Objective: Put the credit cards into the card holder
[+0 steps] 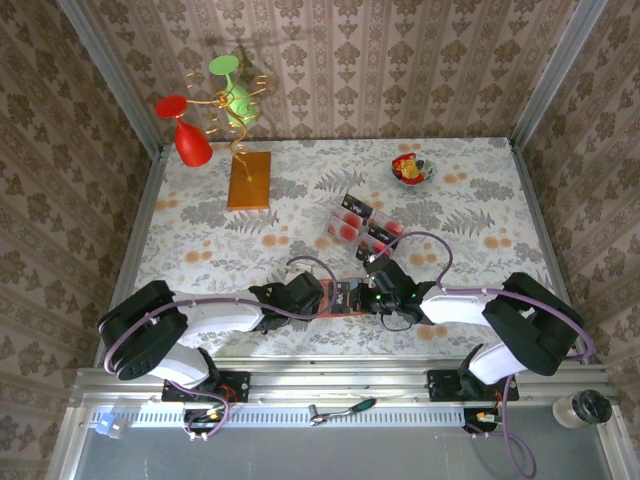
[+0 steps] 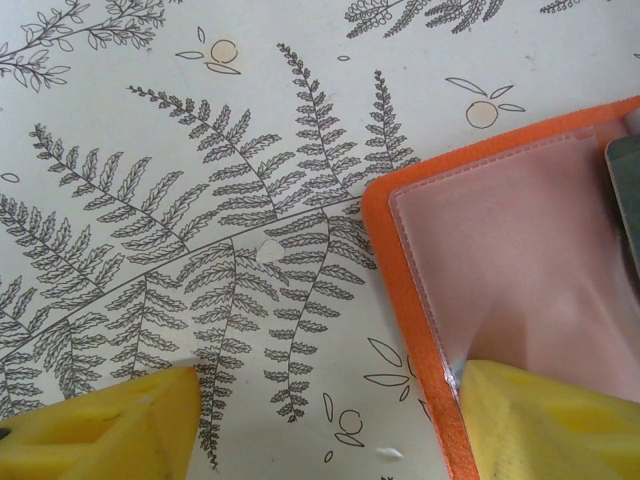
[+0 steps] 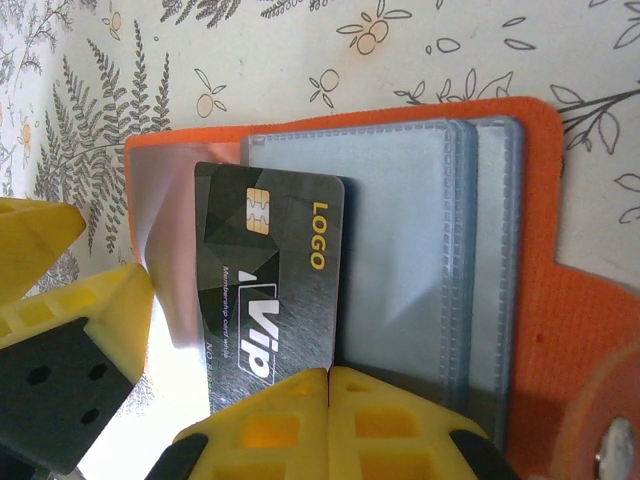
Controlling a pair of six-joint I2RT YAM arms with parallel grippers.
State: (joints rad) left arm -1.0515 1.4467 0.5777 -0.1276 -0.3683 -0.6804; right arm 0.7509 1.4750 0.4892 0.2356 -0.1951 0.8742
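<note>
The orange card holder (image 1: 345, 297) lies open on the table between my two grippers. Its clear sleeves (image 3: 410, 260) and orange cover (image 3: 590, 300) show in the right wrist view. My right gripper (image 3: 328, 385) is shut on the near edge of a dark grey credit card (image 3: 275, 290) marked VIP, which lies over the holder's left half beside the sleeves. My left gripper (image 2: 325, 430) is open. One of its fingers (image 2: 550, 420) rests on the holder's left flap (image 2: 510, 250), and the other sits on the tablecloth. More credit cards sit in a clear tray (image 1: 362, 225).
A wooden board (image 1: 249, 180) with a wire stand holding red and green glasses stands at the back left. A small bowl (image 1: 412, 169) of coloured pieces is at the back right. The left gripper's yellow finger (image 3: 50, 300) sits close beside the held card.
</note>
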